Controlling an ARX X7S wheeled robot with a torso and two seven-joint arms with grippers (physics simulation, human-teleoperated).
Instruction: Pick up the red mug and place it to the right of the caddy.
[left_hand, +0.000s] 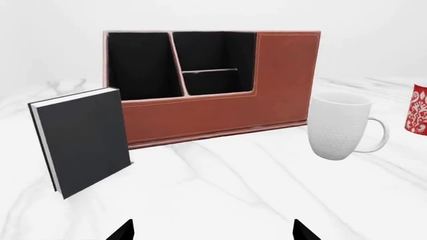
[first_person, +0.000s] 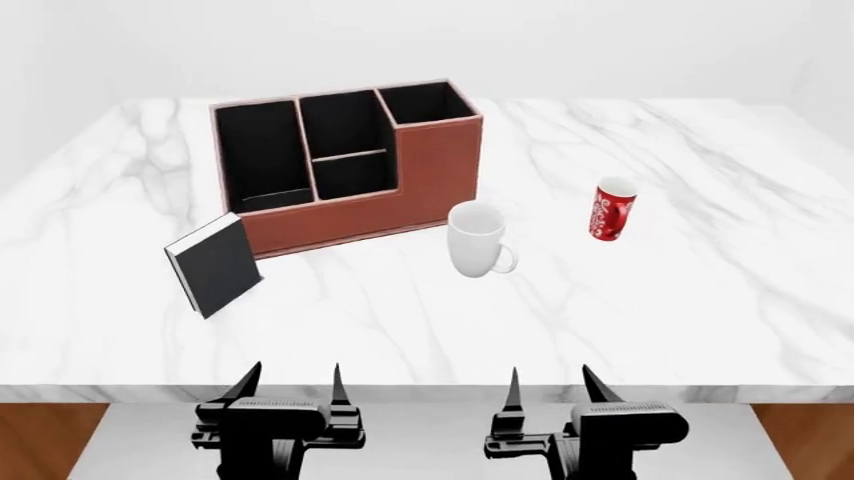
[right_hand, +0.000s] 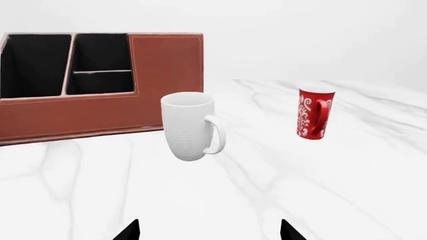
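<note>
The red mug (first_person: 613, 209) with white pattern stands upright on the marble table, right of the white mug; it also shows in the right wrist view (right_hand: 314, 111) and at the edge of the left wrist view (left_hand: 417, 110). The reddish-brown caddy (first_person: 400, 195) stands at the table's middle back, also in the left wrist view (left_hand: 280, 85) and right wrist view (right_hand: 167, 70). My left gripper (first_person: 292, 385) and right gripper (first_person: 550, 385) are both open and empty, off the table's near edge, far from the mug.
A larger white mug (first_person: 477, 238) stands in front of the caddy's right end. A black book (first_person: 214, 264) stands upright at the caddy's front left. The marble table (first_person: 721, 290) has its near edge just ahead of both grippers.
</note>
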